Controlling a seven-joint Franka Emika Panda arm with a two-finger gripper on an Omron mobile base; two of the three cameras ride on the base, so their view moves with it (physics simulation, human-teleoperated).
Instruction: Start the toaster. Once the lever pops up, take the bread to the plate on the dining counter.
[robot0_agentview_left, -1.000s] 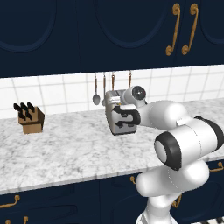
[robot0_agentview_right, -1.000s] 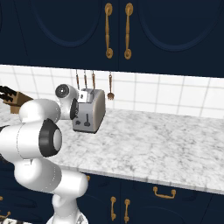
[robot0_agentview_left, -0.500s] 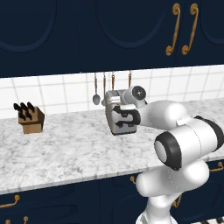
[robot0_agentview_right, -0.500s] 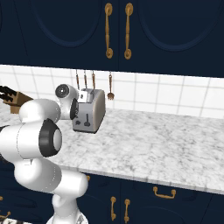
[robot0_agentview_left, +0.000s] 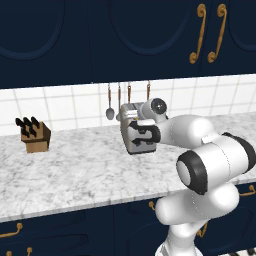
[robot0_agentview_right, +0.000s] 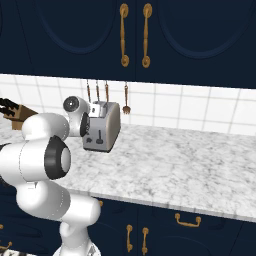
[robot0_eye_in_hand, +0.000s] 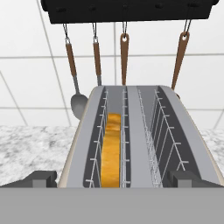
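The silver toaster (robot0_agentview_right: 106, 125) stands at the back of the marbled worktop, under the hanging utensils. Its dark lever (robot0_agentview_right: 100, 137) sits in the slot on the narrow front face. The bread (robot0_eye_in_hand: 111, 151), golden-brown on its top edge, stands sunk in the left slot of the toaster (robot0_eye_in_hand: 142, 131); the right slot holds nothing. My gripper (robot0_eye_in_hand: 114, 180) hovers just above the toaster's near end, open wide, with one fingertip (robot0_eye_in_hand: 41, 179) at each side. From the left base the dark hand (robot0_agentview_left: 143, 133) covers much of the toaster (robot0_agentview_left: 128, 112). The plate and the dining counter are out of view.
A wooden knife block (robot0_agentview_left: 34, 136) stands far left on the worktop (robot0_agentview_left: 75, 170). A spoon and other utensils (robot0_eye_in_hand: 124, 57) hang from a dark rail just behind the toaster. Navy wall cabinets with brass handles (robot0_agentview_right: 134, 35) hang overhead. Open worktop (robot0_agentview_right: 190, 165) stretches to the right.
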